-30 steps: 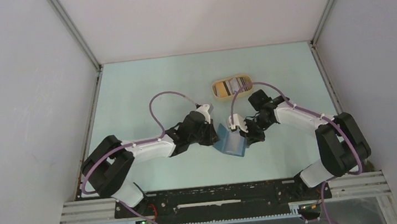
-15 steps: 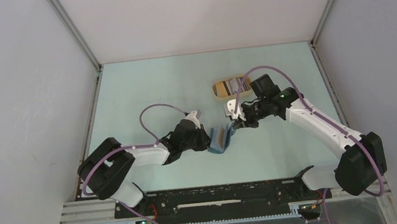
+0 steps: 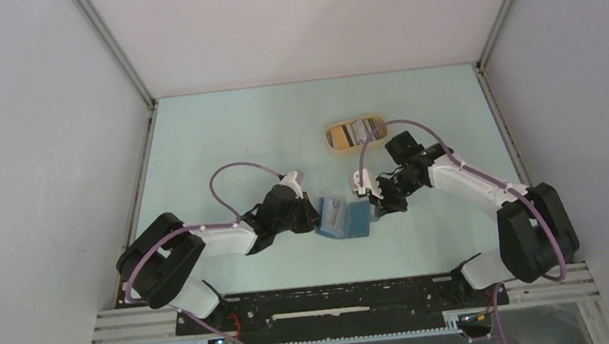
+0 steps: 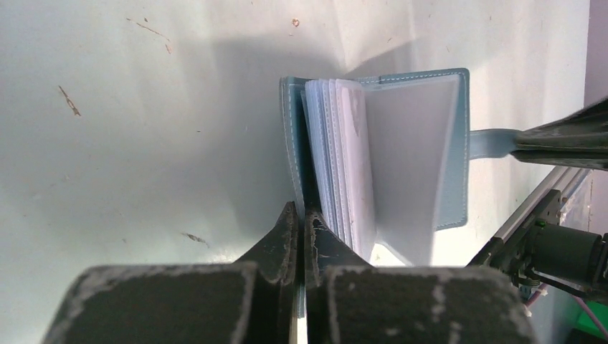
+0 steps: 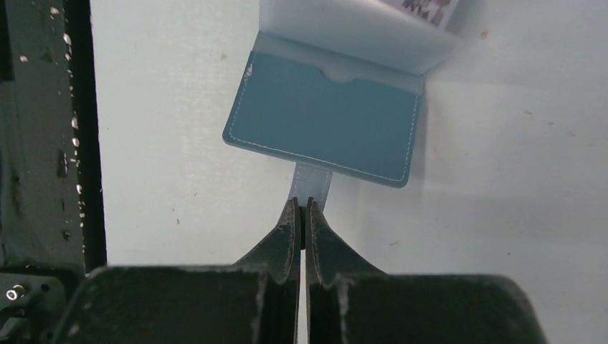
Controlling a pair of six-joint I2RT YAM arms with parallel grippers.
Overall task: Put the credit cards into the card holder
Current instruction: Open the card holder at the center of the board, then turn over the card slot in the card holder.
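While it sat open on the bench point(image 3: 222, 146) between both arms | card holder point(image 3: 344, 219): judged light, floppy, sleeves slippery | left end effector point(image 4: 301, 215) clenched on cover edge | right end effector point(image 5: 302, 211) clenched on snap tab point(image 5: 312, 183) | best pinched there.

Both pinch tight: left hand point(image 4: 301, 215); right hand point(image 5: 302, 208).

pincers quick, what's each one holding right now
left pincer: shut on the cover of the card holder
right pincer: shut on the holder's snap tab
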